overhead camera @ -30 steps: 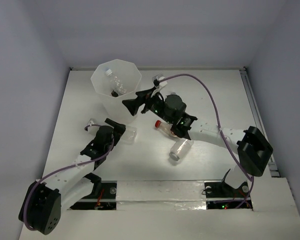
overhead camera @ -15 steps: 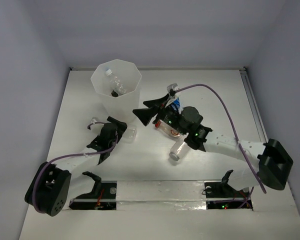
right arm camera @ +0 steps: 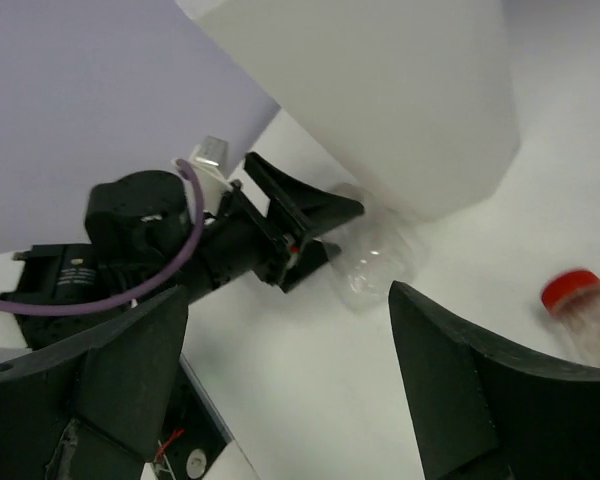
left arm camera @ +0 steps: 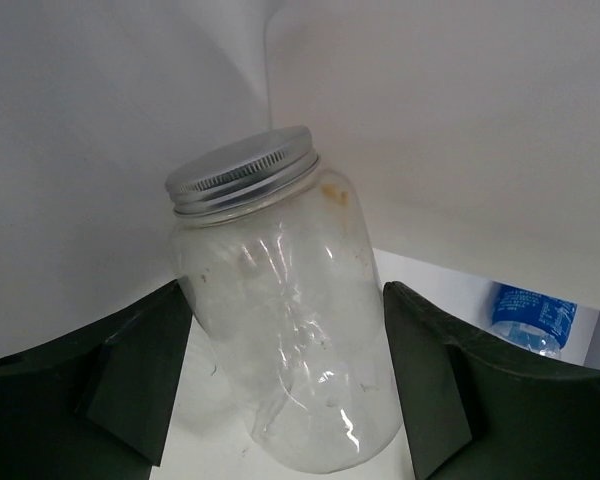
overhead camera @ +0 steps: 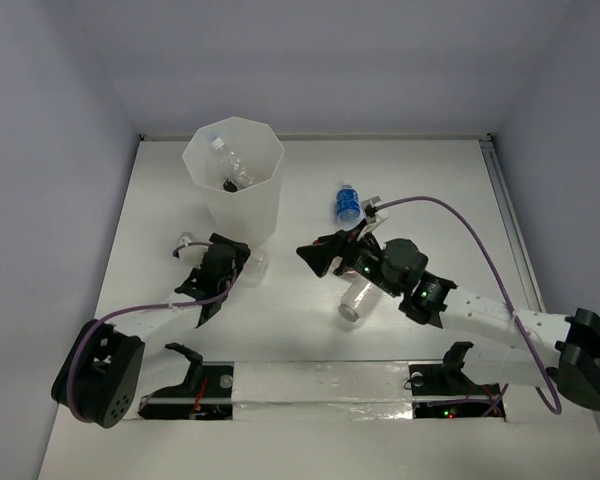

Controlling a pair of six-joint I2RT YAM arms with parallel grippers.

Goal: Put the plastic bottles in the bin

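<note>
left arm (overhead camera: 150, 318) stretched low, jaws spread before clear lidded jar (left arm camera: 280, 330) | right arm (overhead camera: 480, 315) extended leftward, jaws spread toward bin (overhead camera: 245, 210)

Bright, even light from above.
Faint soft shadows on the white worktop (overhead camera: 430, 190); top view sharp, wrist views softer close up.

One bin (overhead camera: 252, 215), one jar (left arm camera: 290, 340), and four visible bottles: blue-labelled (overhead camera: 347, 203), clear (overhead camera: 357, 300), red-capped (right arm camera: 580, 300), white-capped (overhead camera: 220, 147).
</note>
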